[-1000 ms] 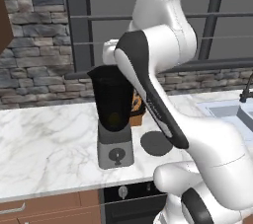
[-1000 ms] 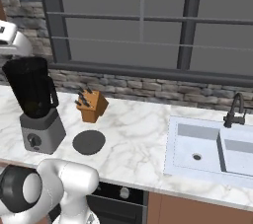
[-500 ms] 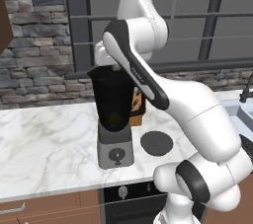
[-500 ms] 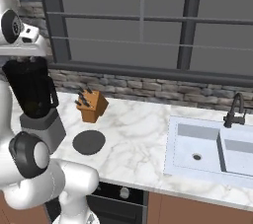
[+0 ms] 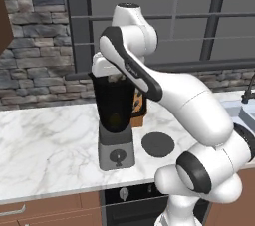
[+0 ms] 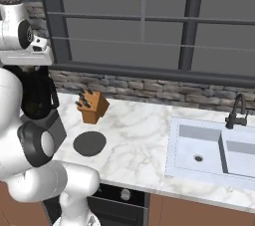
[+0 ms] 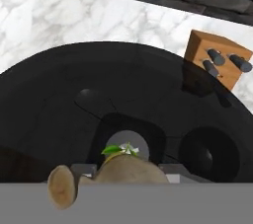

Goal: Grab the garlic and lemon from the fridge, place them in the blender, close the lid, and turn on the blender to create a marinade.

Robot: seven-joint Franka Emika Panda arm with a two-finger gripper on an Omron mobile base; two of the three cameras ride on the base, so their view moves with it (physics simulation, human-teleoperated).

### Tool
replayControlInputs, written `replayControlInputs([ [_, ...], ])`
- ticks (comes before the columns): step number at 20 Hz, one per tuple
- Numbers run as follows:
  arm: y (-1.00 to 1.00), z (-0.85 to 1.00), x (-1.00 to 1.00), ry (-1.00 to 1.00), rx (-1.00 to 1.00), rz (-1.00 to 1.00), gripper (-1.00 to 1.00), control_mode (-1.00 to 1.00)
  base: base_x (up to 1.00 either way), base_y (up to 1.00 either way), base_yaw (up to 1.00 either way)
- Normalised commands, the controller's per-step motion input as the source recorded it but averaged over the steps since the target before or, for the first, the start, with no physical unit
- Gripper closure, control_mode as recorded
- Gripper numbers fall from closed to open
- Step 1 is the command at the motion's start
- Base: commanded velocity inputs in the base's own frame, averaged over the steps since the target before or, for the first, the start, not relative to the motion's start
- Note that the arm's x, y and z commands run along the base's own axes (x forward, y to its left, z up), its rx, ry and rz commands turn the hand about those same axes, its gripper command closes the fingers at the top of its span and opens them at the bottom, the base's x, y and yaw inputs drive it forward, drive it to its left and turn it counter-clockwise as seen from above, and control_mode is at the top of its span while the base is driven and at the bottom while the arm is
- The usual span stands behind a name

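Garlic (image 7: 118, 176) sits right at the fingers in the hand view, a tan, lumpy bulb, directly over the open mouth of the blender (image 7: 123, 114). Through the dark translucent jar that view looks down to the blade hub and the grey base below, and past the jar rim to a wooden knife block (image 7: 217, 65) with dark handles and the white veined marble counter (image 7: 59, 16). The fingertips themselves show on either side of the bulb, closed in around it and holding it.

From the left base view, the arm rises, folds over at its white and dark elbow, and drops the hand straight down onto the top of the blender (image 5: 115, 115); a yellowish shape shows low inside the jar, perhaps the lemon. The lid (image 5: 158, 144), a flat dark disc, lies on the counter just beside the grey base with its round knob.

From the right base view, the lid (image 6: 89, 143) lies near the knife block (image 6: 92, 106), and a white sink (image 6: 214, 150) with a dark tap is set well apart.
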Motion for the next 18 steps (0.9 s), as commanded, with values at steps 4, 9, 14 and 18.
replayControlInputs([
  [4, 0.28, -0.61, 0.02, 0.09, -0.01, 0.08, 1.00, -1.00, 0.00, 0.00, 0.00],
  [9, 0.31, -0.56, -0.01, 0.06, -0.03, 0.06, -1.00, -1.00, 0.00, 0.00, 0.00],
  [14, 0.19, -0.17, -0.04, 0.00, -0.01, 0.03, -1.00, -1.00, 0.00, 0.00, 0.00],
  [18, 0.01, 0.00, -0.14, -0.06, 0.00, 0.01, -1.00, -1.00, 0.00, 0.00, 0.00],
])
